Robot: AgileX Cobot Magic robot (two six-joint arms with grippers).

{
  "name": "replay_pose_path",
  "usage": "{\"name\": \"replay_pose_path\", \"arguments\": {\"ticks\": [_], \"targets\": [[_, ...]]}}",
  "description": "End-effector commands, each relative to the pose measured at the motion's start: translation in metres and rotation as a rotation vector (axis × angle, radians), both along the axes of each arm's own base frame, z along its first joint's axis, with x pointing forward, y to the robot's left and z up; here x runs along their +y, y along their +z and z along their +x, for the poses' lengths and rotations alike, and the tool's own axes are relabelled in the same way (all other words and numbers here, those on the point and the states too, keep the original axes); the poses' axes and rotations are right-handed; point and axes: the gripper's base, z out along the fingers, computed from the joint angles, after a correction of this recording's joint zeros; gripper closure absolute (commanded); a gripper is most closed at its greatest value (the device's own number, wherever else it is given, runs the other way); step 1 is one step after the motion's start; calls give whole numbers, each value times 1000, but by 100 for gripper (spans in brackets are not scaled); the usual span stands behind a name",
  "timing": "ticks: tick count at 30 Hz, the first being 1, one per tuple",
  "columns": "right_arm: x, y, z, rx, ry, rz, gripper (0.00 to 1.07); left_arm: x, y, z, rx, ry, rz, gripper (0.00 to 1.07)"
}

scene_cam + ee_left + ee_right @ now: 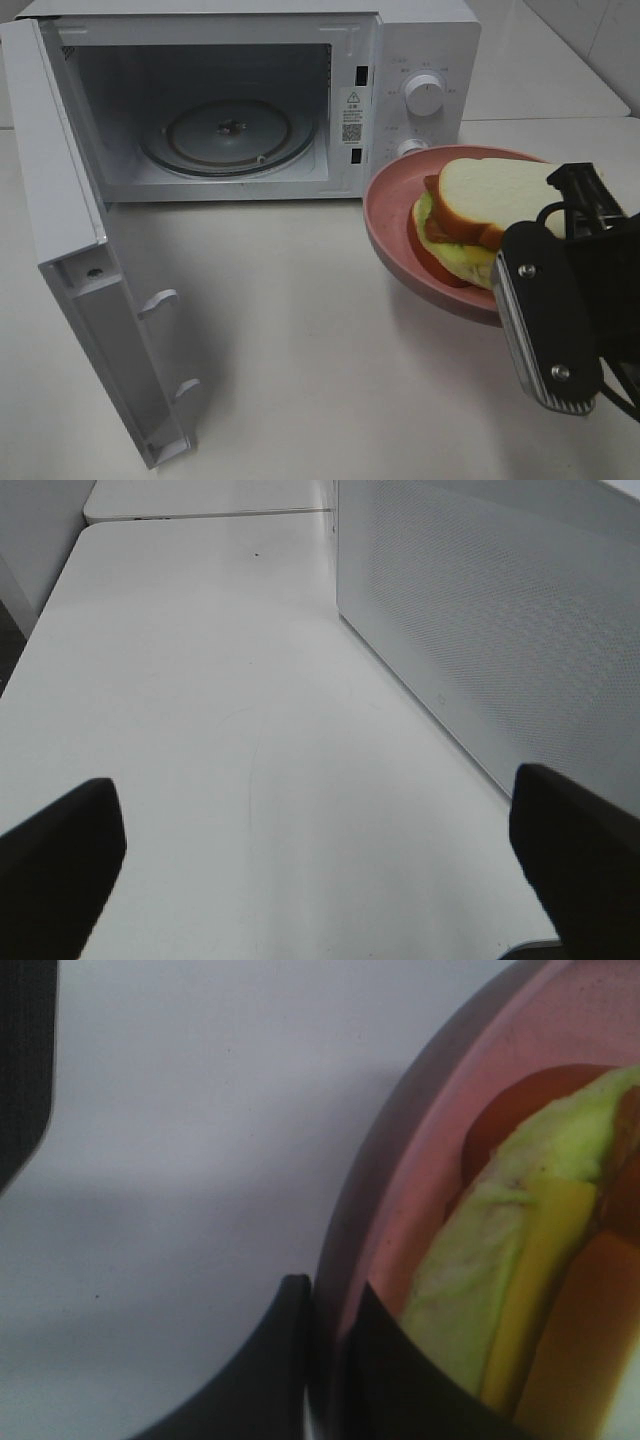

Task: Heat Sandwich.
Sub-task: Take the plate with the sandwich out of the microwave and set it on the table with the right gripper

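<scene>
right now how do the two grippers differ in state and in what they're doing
The left gripper stands wide open with nothing between its fingers; the right gripper is shut on the rim of the round pink plate.
The left gripper hovers over the bare white table beside the white microwave's open door; the right gripper holds the plate carrying the white-bread sandwich.
Both have dark fingers.

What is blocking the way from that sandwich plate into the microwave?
Nothing visible. The microwave door is swung wide open, its glass tray is bare, and the plate with the sandwich sits just right of the opening.
</scene>
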Motion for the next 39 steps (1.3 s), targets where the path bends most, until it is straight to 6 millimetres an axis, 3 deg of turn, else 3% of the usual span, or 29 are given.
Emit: {"name": "replay_pose_path", "arguments": {"ticks": [1,8,21,39], "targets": [[-6,2,-1,-9,-129,3,107,0,0,-3,-29,5,0,7],[-18,3,2,-42,-419,6,106,0,0,-3,-29,5,0,7],[-28,2,-2,-32,-799,74,106,0,0,-3,-29,5,0,7],[-29,3,-2,-43,-993,167,105,0,0,-3,-29,5,0,7]]}}
